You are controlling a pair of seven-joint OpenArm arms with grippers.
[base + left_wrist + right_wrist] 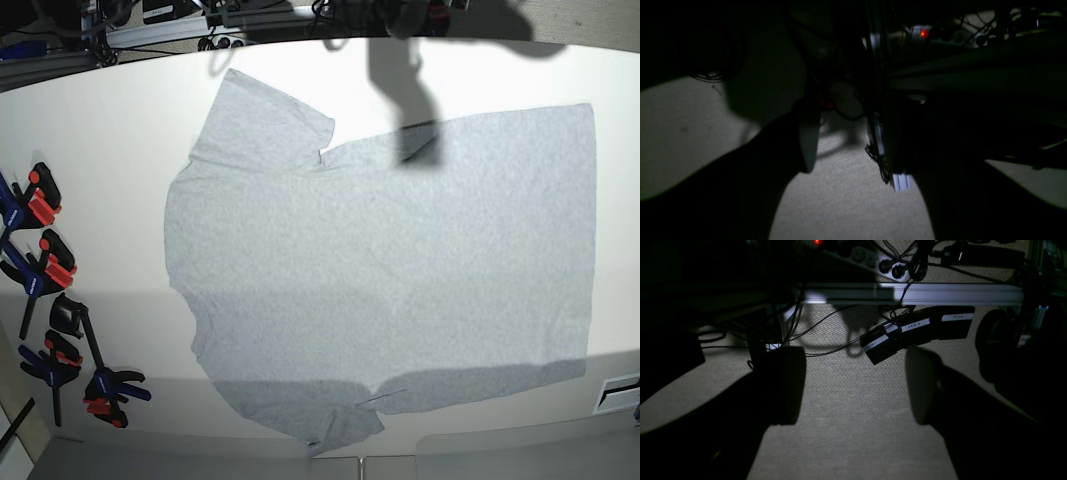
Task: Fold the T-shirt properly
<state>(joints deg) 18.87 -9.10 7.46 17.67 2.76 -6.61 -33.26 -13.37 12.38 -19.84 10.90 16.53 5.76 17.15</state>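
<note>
The large light heather-grey short-sleeved cotton T-shirt (380, 270) lies flat, fully spread and unfolded on the white table (100, 180); every fold remains, both left gripper (846, 146) and right gripper (855, 386) parted, empty, off the cloth.

Wrist views dim, underexposed; base view bright, shadowed edges.

From my right wrist camera, the right gripper (855, 386) shows two broad, rounded fingers (922, 390) on dark bodies filling the lower corners, the pads paler than the black behind them. My left wrist camera gives the left gripper (853, 143) mostly as black silhouette, with one pale rounded pad left of centre.
</note>
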